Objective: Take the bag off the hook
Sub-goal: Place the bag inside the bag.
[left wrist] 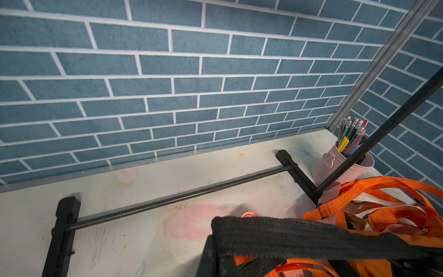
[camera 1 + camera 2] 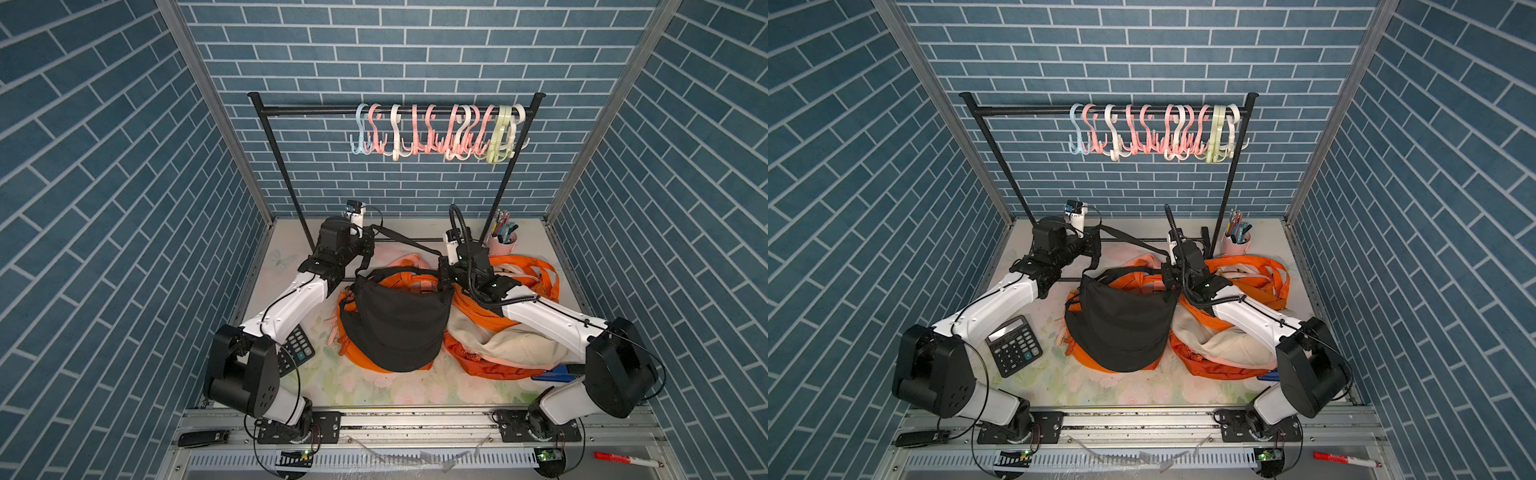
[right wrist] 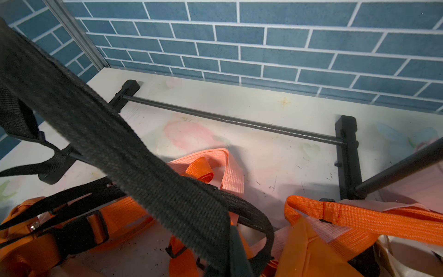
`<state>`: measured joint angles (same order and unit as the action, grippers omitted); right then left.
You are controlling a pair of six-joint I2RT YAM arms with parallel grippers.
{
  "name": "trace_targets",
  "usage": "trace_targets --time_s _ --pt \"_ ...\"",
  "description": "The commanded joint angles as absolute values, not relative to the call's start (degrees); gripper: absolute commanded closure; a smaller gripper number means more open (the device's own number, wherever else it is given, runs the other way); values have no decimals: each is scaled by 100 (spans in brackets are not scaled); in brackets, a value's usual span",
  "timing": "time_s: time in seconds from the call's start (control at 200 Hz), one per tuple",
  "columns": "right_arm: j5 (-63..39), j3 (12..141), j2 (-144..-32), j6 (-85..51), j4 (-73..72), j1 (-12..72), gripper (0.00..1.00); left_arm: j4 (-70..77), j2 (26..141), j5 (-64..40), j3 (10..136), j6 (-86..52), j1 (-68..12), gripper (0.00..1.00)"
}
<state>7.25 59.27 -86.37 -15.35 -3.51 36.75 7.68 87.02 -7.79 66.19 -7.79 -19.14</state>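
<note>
Bag (image 2: 397,322), black, rests well below the hooks (image 2: 440,133) on the rail (image 2: 311,110), on orange bags (image 2: 490,365) on the counter (image 2: 374,392). Left gripper (image 2: 369,237) and right gripper (image 2: 442,266) each pinch its black strap (image 2: 407,242), which is stretched between them.

Blue brick-pattern walls (image 2: 415,50) box the place in at 9, 12 and 3 o'clock, with bare aluminium posts (image 2: 210,95) in the back corners. The bench (image 2: 415,395) has a faded floral top, lit pretty evenly.
</note>
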Motion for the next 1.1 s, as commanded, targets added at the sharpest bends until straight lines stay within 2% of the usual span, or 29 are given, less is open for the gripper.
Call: trace_targets --time_s 0.0,0.175,0.37,0.635,0.735,0.835,0.98,1.095 --pt "882 5991 -8826 -1899 161 3360 100 991 8996 -244 6917 -722 -1696 100" --pt "709 6141 -9062 -1924 97 3262 100 732 9571 -395 7401 -620 -1765 99" --pt "528 6173 -9399 -2017 -23 3223 100 554 10077 -523 7691 -514 -1869 95" --pt "414 6271 -9597 -2031 -66 3055 100 205 10570 -571 8044 -418 -1916 66" --pt "330 6344 -9633 -2031 -27 2982 96 83 10617 -588 8103 -370 -1949 61" --pt "270 6410 -9655 -2014 16 2920 86 -3 10617 -589 8122 -330 -1959 54" --pt "234 6557 -9630 -1993 147 2874 52 -542 10684 -690 8457 -281 -1968 44" --pt "254 6675 -9524 -1919 262 2865 40 -1061 10707 -753 8727 -229 -1977 38"
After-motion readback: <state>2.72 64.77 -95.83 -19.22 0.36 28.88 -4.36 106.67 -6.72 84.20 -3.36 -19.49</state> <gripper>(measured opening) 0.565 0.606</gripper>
